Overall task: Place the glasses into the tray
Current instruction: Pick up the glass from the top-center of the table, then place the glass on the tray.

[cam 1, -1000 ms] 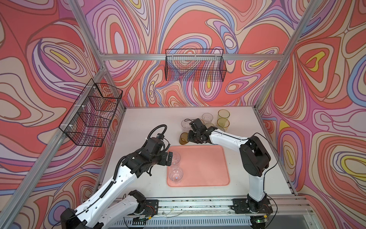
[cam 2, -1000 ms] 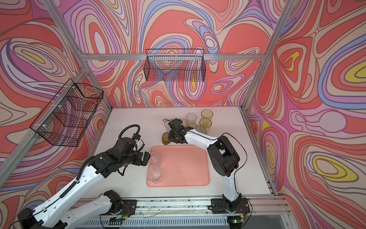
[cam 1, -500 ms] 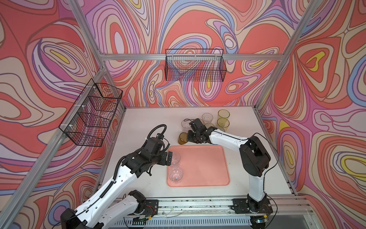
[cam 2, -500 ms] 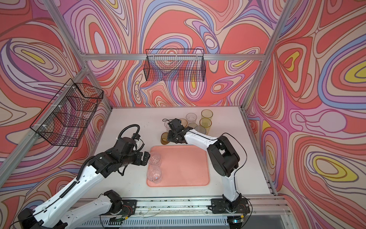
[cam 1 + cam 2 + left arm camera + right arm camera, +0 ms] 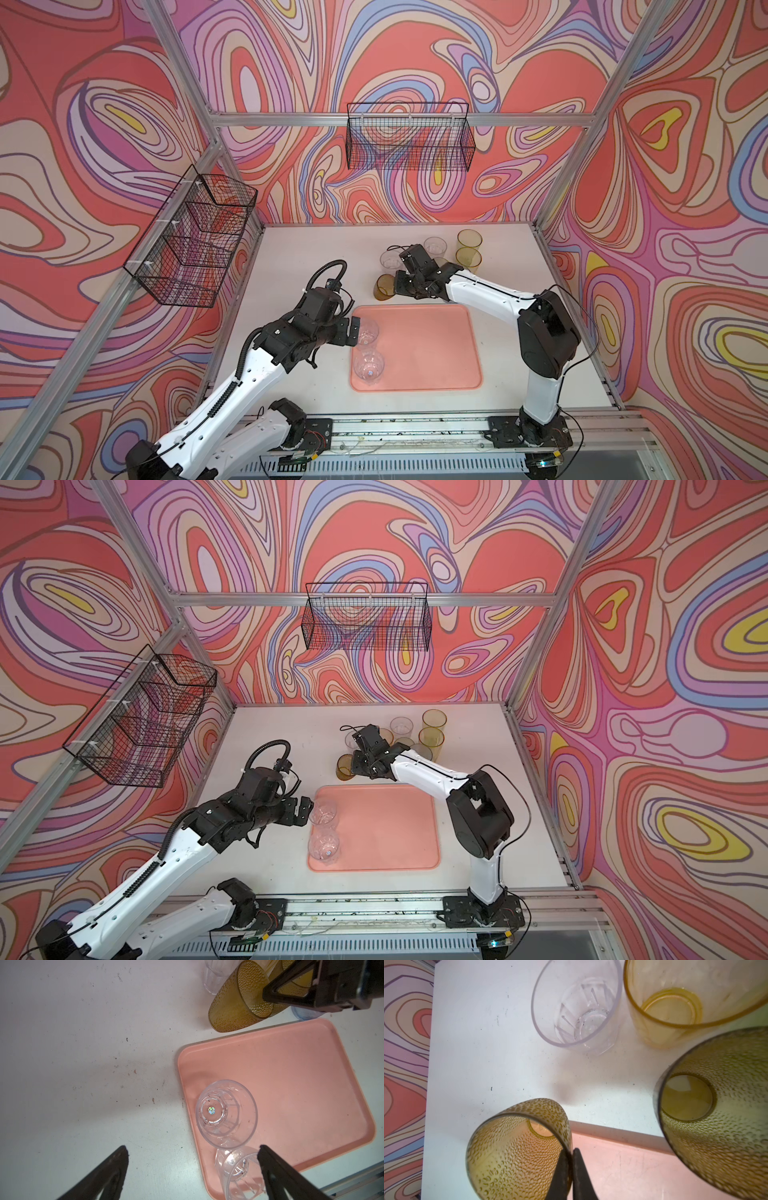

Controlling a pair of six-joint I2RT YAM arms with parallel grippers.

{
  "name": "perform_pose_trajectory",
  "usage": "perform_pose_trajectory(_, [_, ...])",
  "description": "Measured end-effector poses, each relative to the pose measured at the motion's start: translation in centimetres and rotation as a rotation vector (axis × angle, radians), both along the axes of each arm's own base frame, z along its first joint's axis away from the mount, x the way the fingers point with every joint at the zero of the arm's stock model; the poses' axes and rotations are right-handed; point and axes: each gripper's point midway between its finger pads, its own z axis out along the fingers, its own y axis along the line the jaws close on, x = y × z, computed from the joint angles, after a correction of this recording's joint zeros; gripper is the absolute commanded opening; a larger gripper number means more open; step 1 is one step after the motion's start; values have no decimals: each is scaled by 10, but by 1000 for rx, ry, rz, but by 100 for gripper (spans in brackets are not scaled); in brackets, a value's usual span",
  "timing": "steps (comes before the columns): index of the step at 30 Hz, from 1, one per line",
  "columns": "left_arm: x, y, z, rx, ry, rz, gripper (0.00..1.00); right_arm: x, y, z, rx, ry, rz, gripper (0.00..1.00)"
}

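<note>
Across both top views, two clear glasses (image 5: 367,332) stand in the tray (image 5: 432,345), the rest beyond it. Left wrist: my left gripper (image 5: 192,1147) gapes empty. Right wrist: my right gripper (image 5: 572,1150) pinches the amber tumbler (image 5: 512,1147) at its rim; light, slick, I judge.

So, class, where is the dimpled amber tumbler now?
In both top views the amber tumbler tilts just beyond the far left corner of the tray, its rim pinched by the right hand.
</note>
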Motion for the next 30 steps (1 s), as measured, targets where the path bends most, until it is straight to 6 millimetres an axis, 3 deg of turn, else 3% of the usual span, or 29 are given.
perform_pose_trajectory(5, [0, 0, 0, 0, 0, 1, 100, -9, -8, 14, -17, -17, 12, 0])
perform_pose_trajectory(17, [1, 4, 4, -7, -13, 13, 100, -54, -41, 26, -90, -4, 34, 0])
perform_pose_trajectory(30, [1, 5, 6, -11, -24, 17, 100, -105, -71, 21, -153, 57, 68, 0])
